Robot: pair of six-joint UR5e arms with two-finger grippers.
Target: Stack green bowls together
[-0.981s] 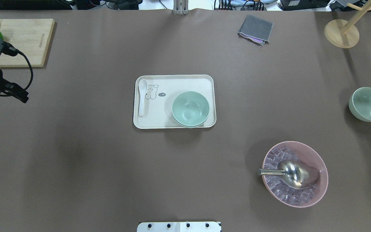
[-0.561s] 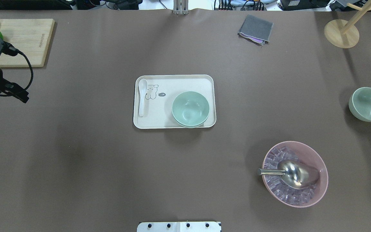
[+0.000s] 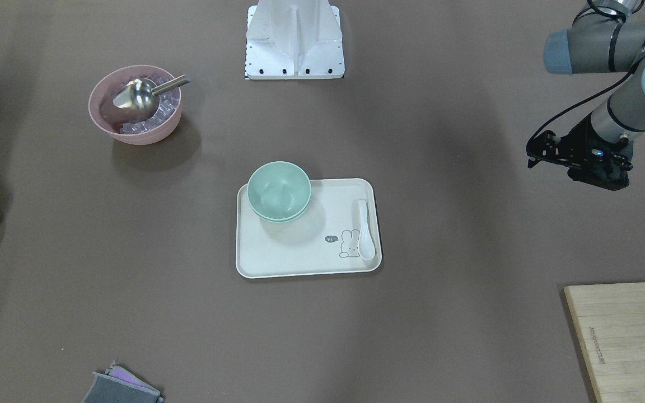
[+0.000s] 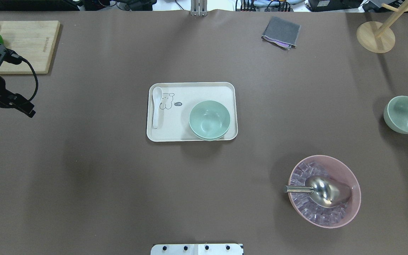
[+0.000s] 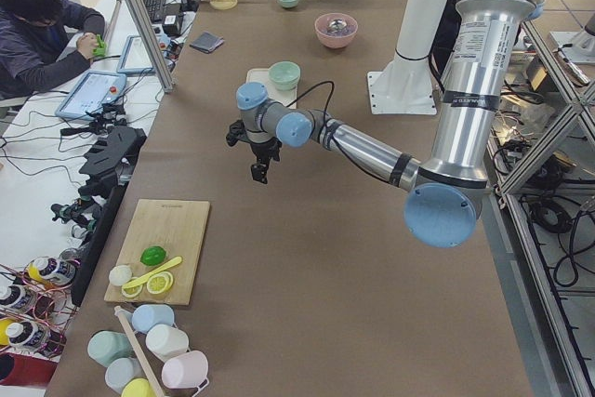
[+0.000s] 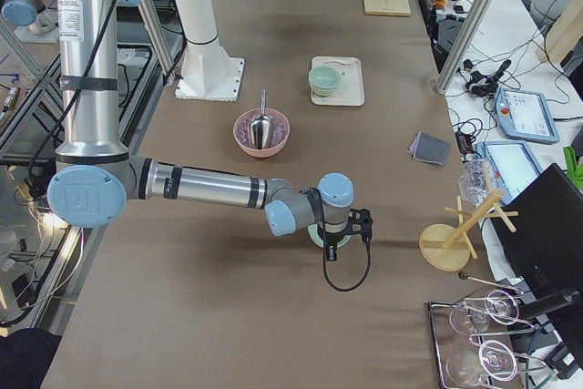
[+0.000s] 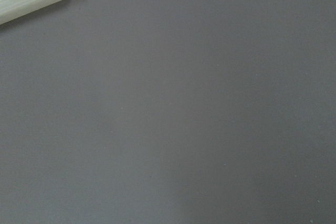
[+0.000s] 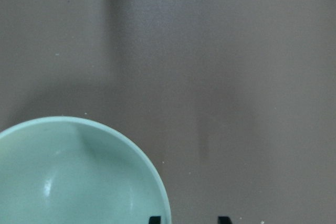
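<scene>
Two pale mint-green round matte bowls (image 4: 209,118) sit nested on the cream rectangular tray (image 4: 190,92). A third mint-green bowl (image 4: 404,115) stands far right. The right gripper (image 8: 188,220) has its black fingers parted, one either side of that bowl's rim. The left gripper (image 5: 258,174) hangs well away; spread or closed, I cannot tell.

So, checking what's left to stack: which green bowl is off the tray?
The lone green bowl at the table's right edge; the other two sit nested on the cream tray.

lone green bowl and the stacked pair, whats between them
Bare tabletop only between lone green bowl and stacked pair, overhead view; pink bowl sits aside.
</scene>
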